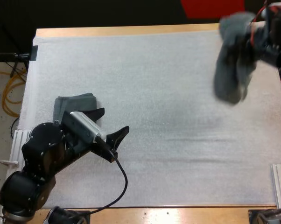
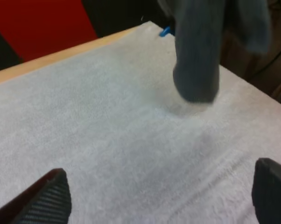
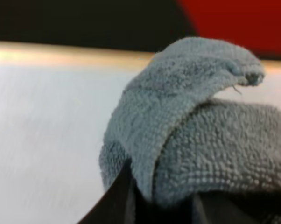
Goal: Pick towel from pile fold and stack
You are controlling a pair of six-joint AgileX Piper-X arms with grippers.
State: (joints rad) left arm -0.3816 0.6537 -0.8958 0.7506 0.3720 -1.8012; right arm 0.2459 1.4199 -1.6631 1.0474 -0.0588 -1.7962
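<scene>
A crumpled grey-green towel [image 1: 231, 65] hangs in the air over the mat's far right, and my right gripper [image 1: 258, 35] is shut on its upper part. Up close, the towel [image 3: 196, 121] bunches over the dark fingers [image 3: 116, 198] and hides their tips. A folded towel [image 1: 76, 103] lies flat on the mat at the left, just behind my left arm. My left gripper [image 1: 115, 120] hovers high over the mat beside it, open, with nothing between its fingers [image 2: 49, 196]. From the left wrist, the hanging towel [image 2: 199, 56] dangles just above the mat far ahead.
The white mat [image 1: 159, 93] covers the wooden table [image 1: 131, 31], whose far edge runs behind the hanging towel. Bare mat stretches between the two grippers.
</scene>
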